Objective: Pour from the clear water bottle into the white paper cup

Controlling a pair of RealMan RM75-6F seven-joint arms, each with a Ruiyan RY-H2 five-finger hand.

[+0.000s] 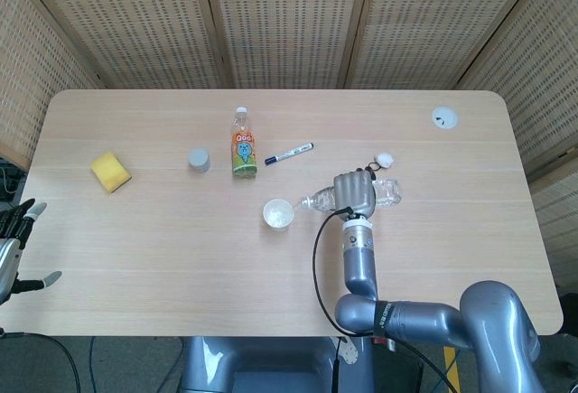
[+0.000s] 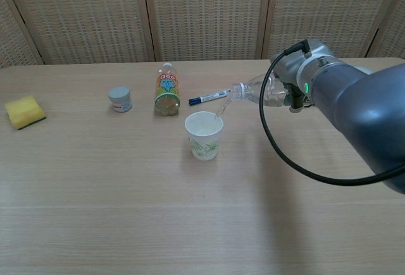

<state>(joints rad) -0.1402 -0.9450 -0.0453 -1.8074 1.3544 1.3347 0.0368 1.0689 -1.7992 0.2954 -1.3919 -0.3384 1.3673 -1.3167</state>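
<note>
My right hand [image 1: 354, 195] [image 2: 290, 80] grips the clear water bottle [image 2: 256, 91] [image 1: 320, 200] and holds it tipped nearly level, neck pointing left. A thin stream of water falls from its mouth into the white paper cup [image 2: 204, 136] [image 1: 278, 215], which stands upright just below and left of the mouth. The hand covers the bottle's middle. My left hand [image 1: 13, 239] hangs off the table's left edge, fingers apart and holding nothing.
Behind the cup are an orange drink bottle [image 2: 166, 90] on its side and a small grey cap [image 2: 119, 98]. A blue marker [image 2: 207, 97] lies beside them. A yellow sponge [image 2: 23, 111] sits at the far left. A small white cap [image 1: 385, 157] lies behind my right hand.
</note>
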